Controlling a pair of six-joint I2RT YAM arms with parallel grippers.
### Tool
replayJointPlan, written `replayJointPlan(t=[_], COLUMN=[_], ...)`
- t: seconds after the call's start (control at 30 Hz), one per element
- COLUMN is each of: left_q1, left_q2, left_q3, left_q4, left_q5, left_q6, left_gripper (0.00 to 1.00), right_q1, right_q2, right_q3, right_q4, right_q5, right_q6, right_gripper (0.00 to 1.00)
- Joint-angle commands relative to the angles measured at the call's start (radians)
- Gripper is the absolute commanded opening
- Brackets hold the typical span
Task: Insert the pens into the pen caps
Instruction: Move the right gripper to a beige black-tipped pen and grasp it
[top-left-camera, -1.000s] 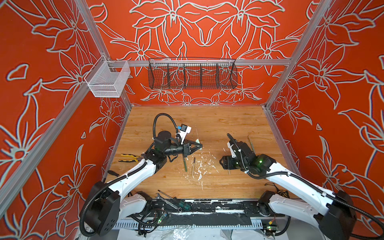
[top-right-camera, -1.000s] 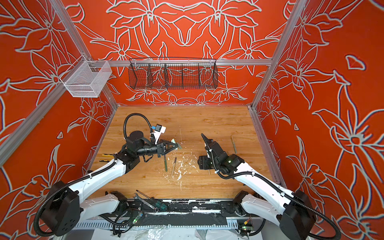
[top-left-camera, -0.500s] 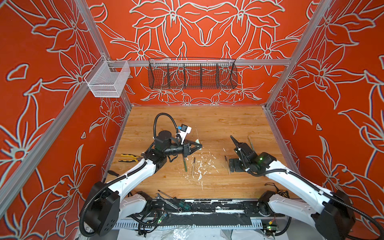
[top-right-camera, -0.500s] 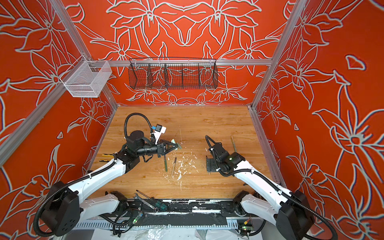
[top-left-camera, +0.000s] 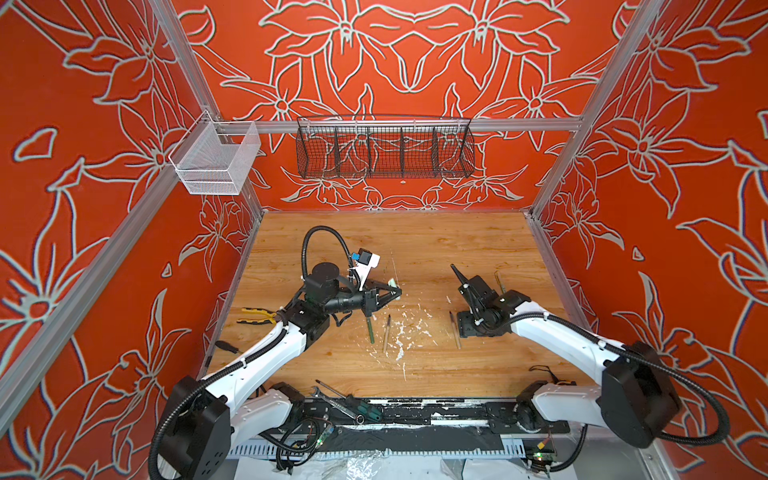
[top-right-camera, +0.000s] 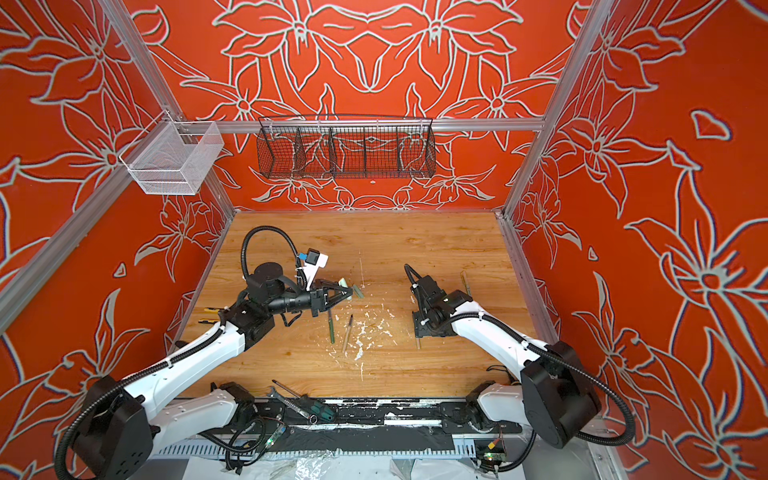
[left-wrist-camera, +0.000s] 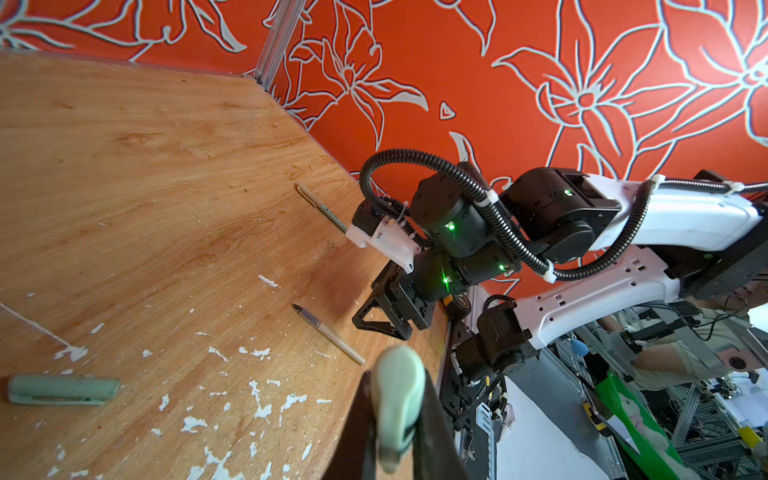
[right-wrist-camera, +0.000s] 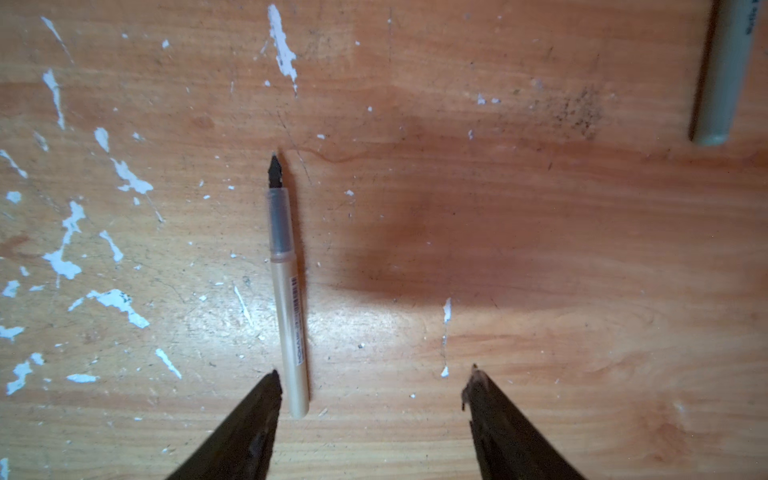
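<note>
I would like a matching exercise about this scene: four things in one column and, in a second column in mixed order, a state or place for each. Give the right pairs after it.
Things
1. left gripper
2. right gripper
3. beige pen
4. pliers

States or places
A. open, holding nothing
B. lies on the table, dark tip bare
C. shut on a pale green cap
D. by the table's left edge

Pairs: 1-C; 2-A; 3-B; 4-D
</note>
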Motion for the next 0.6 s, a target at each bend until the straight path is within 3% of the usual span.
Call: replayJointPlan(t=[0.0, 0.3, 0.57], left_q1=[0.007, 0.007, 0.007], left_q2=[-0.008, 0.009, -0.006], left_q3=[0.009, 0.009, 0.004], left_q4=[-0.001, 0.018, 0.011], left_q5=[-0.005, 0.004, 0.000], left_q6=[0.024, 0.015, 0.014], left_gripper=[0.00, 0.00, 0.00], right_q1=[-0.006, 0.001, 0.035], right_q2=[0.036, 0.091, 0.184], right_q3=[0.025, -0.010, 0.002], right_q4=[0.031, 0.108, 0.134], right_q5=[-0.049, -0.152, -0.132], right_q6=[-0.003, -0.014, 0.004], right_gripper=[0.69, 0.59, 0.50])
